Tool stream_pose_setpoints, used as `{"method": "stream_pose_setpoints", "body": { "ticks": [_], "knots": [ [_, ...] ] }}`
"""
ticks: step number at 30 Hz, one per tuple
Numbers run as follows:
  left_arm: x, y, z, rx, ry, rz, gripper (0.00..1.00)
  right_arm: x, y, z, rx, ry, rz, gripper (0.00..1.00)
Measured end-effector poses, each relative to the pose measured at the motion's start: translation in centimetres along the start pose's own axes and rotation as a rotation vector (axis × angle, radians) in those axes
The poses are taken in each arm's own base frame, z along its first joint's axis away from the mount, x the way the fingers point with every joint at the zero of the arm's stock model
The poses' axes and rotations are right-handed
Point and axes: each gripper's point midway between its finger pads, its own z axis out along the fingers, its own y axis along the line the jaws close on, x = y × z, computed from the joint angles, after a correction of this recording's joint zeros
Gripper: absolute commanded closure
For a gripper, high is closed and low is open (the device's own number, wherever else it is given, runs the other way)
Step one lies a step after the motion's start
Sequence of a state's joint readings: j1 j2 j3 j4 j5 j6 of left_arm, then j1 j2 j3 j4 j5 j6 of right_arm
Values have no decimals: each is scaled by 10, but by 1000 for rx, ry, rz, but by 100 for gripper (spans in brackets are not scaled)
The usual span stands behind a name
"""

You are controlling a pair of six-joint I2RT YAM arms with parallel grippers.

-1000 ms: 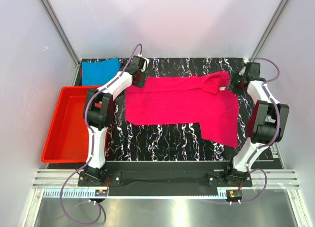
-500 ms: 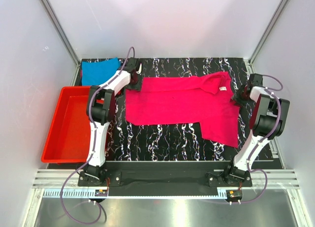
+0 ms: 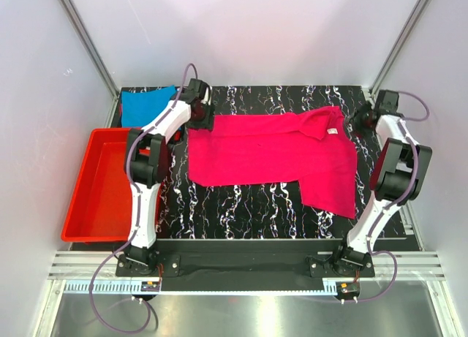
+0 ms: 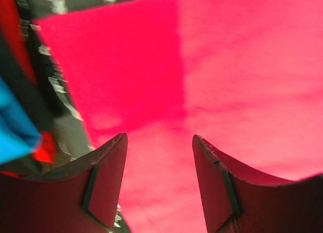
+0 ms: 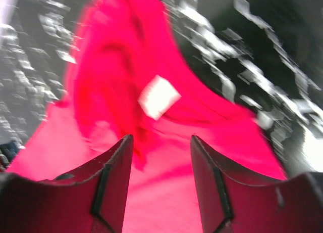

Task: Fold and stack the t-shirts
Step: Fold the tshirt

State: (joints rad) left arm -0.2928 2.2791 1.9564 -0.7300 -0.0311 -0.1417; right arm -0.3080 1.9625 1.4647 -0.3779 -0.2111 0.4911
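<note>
While both pairs stand apart and hold nothing, the left fingers [image 4: 108, 178] hover over the far left edge of the pink t-shirt [image 3: 270, 150], which lies spread on the tabletop [image 3: 248, 205]. The right fingers [image 5: 114, 183] hang just beside its collar. The turquoise t-shirt [image 3: 148, 104] lies at the far left corner. A second ago the right fingers were at the collar; they have since drawn off rightward.

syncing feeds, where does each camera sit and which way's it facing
Top external: above and behind the bases, looking down on the black marbled table, magenta-pink cloth t-shirt, turquoise-blue cloth t-shirt and red plastic tray; left arm and right arm show.
Left wrist: on its arm, facing down past the open left gripper at the pink shirt's edge.
Right wrist: on its arm, past the open right gripper at the pink collar's white label.
Shared: all show the pink shirt.
</note>
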Motion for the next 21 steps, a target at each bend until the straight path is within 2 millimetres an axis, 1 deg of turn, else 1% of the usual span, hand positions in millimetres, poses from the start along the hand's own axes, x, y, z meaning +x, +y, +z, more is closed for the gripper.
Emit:
{"method": "stream_pose_setpoints", "body": {
  "ticks": [2,3,6,9,11,14,18,21],
  "knots": [
    [0,-14,-14,81,-10,-29,38,-11,24,3,-40,-30,-19,42],
    [4,-20,-22,113,-9,-41,38,-14,33,5,-55,-38,-29,41],
    [20,-30,-43,167,11,-64,37,-12,59,14,-85,-45,-50,41],
    [22,-37,-59,197,13,-77,37,-9,76,28,-93,-44,-70,39],
    [18,-42,-70,228,-4,-89,37,-9,82,37,-86,-45,-80,39],
    [21,-50,-89,281,-15,-106,37,-10,84,50,-63,-48,-88,39],
    [21,-56,-109,323,-33,-110,37,-9,77,59,-6,-45,-88,39],
    [18,-58,-117,340,-47,-110,37,-11,70,60,38,-54,-86,40]
  ]
}}
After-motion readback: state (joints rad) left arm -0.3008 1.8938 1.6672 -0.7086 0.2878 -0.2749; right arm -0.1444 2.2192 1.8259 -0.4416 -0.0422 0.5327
